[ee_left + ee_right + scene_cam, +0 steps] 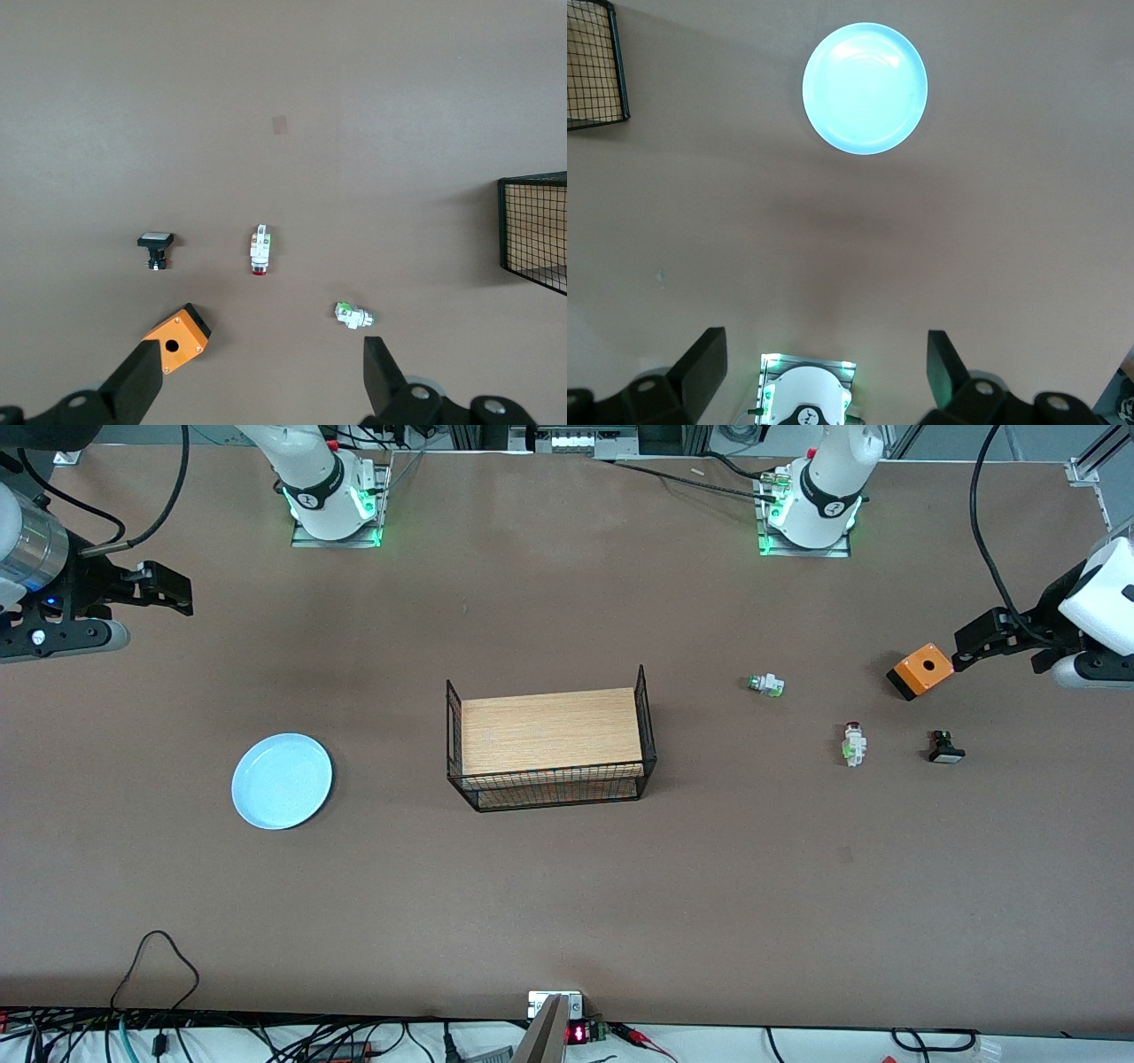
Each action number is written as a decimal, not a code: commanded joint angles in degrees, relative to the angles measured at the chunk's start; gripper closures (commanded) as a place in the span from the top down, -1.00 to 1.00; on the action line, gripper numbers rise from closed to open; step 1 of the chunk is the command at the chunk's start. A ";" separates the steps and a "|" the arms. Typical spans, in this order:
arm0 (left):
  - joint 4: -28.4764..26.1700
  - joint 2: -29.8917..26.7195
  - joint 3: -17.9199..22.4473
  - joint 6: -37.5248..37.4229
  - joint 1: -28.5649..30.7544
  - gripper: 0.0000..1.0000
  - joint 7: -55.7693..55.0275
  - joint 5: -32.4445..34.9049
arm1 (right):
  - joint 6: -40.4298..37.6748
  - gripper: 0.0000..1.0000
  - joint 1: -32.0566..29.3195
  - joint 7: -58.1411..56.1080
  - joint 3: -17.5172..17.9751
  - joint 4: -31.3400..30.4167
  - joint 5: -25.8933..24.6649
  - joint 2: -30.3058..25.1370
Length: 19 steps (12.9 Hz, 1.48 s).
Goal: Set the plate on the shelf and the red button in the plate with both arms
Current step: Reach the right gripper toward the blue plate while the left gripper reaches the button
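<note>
Both pairs of fingers stand wide apart and hold nothing, so by the look of it the task has not begun. The left gripper (974, 642) hangs up in the air at the left arm's end of the bench (567, 903), high over the orange box (921, 670), and the right gripper (164, 589) hangs at the right arm's end, well apart from the plate (282, 780); each arm seems to wait. The plate lies flat and bare on the bench, nearer to the front camera than the right gripper's spot and toward the right arm's end from the wire basket (549, 793). The red button (853, 742) lies on its side toward the left arm's end, between the greenish-capped module (765, 685) and the black button (945, 747). Both pick-ups and both placings are left to do. The basket with its wooden board (549, 731) sits mid-bench, probably the goal. Nothing blocks the plate; it lies flush, so its rim may be awkward to grip. The red button has two look-alikes near it, and the orange box sits far below the left fingers.
</note>
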 commanded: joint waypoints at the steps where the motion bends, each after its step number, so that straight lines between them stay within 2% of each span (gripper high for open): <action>1: -1.67 -2.02 0.11 -0.24 -0.27 1.00 -0.72 -0.33 | -0.81 1.00 0.23 -0.46 0.25 1.04 -0.37 0.35; 11: -0.44 0.87 0.02 0.37 -0.80 1.00 -0.72 1.86 | -0.81 1.00 -0.90 0.68 -0.01 0.87 0.07 2.45; 15: -0.53 1.92 -1.12 -0.33 -0.89 1.00 -0.81 1.78 | 0.68 1.00 -3.36 0.60 -1.41 1.56 -0.37 8.94; 19: -0.35 5.87 -1.82 -2.62 -0.89 1.00 -0.72 2.57 | 7.87 1.00 -7.57 0.69 -1.77 2.62 -0.19 17.98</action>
